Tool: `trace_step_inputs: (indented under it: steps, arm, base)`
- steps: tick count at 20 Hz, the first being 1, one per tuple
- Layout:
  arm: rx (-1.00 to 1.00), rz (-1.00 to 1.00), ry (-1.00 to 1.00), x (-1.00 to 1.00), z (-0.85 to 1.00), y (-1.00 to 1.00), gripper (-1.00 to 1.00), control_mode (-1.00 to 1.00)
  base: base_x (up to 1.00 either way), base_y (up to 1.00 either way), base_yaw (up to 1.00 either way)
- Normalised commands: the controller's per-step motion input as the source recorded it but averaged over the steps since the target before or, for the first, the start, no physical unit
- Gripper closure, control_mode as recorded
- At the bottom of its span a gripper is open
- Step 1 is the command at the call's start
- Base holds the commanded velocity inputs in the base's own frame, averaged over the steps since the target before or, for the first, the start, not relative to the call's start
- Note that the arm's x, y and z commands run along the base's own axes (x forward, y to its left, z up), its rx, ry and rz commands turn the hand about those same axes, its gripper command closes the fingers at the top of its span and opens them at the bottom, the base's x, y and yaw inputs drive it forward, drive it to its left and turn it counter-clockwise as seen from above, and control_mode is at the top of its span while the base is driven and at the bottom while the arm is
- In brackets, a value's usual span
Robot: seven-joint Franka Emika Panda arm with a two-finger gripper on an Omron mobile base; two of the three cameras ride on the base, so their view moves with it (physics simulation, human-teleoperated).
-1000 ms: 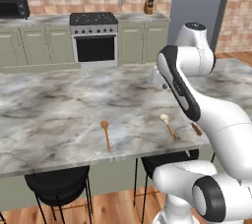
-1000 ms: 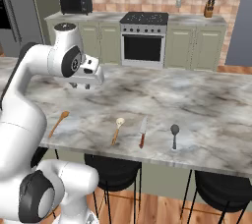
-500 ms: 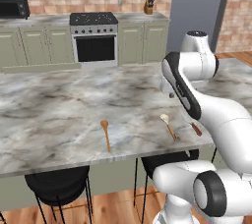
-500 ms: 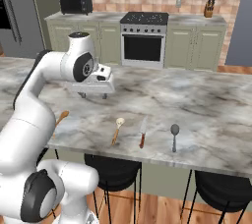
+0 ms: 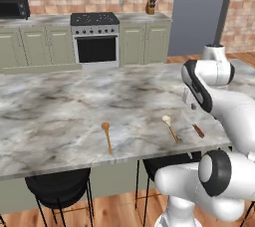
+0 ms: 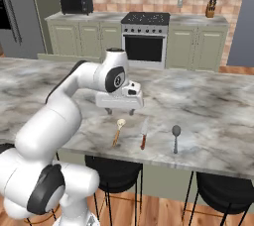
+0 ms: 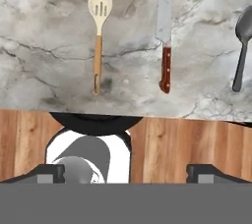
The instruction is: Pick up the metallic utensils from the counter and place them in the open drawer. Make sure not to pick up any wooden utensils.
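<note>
Gripper (image 6: 121, 112) open; grey spoon (image 7: 242, 51) edge-cropped.

4 utensils on counter (image 7: 49, 61): wooden spoon, slotted spoon (image 7: 99, 34), knife (image 7: 165, 36), dark spoon (image 7: 242, 51).

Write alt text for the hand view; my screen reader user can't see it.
Three utensils lie side by side on the marbled counter: a pale slotted spoon with a tan handle, a red-handled knife, and a dark grey spoon. Below the counter edge lies wooden floor.

stove (image 5: 95, 39) | microwave (image 6: 76, 4) | knife block (image 6: 211, 8) | stools (image 5: 58, 188)
</note>
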Motion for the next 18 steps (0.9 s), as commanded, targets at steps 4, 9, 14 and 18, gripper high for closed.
trace_step_inputs:
  steps: [4,9,14,18]
  arm:
    - [0.00,-0.05,0.13,0.15,-0.52,-0.49,-1.00,-1.00]
    - [0.00,-0.09,0.03,0.22,-0.63,-0.57,-1.00,-1.00]
    - [0.00,-0.03,0.00,0.28,-0.49,-0.46,-1.00,-1.00]
    - [0.00,0.00,0.00,0.32,-0.27,-0.10,-1.00,-1.00]
  base:
    - [0.00,0.00,0.00]
    - [0.00,0.00,0.00]
    - [0.00,0.00,0.00]
    - [0.00,0.00,0.00]
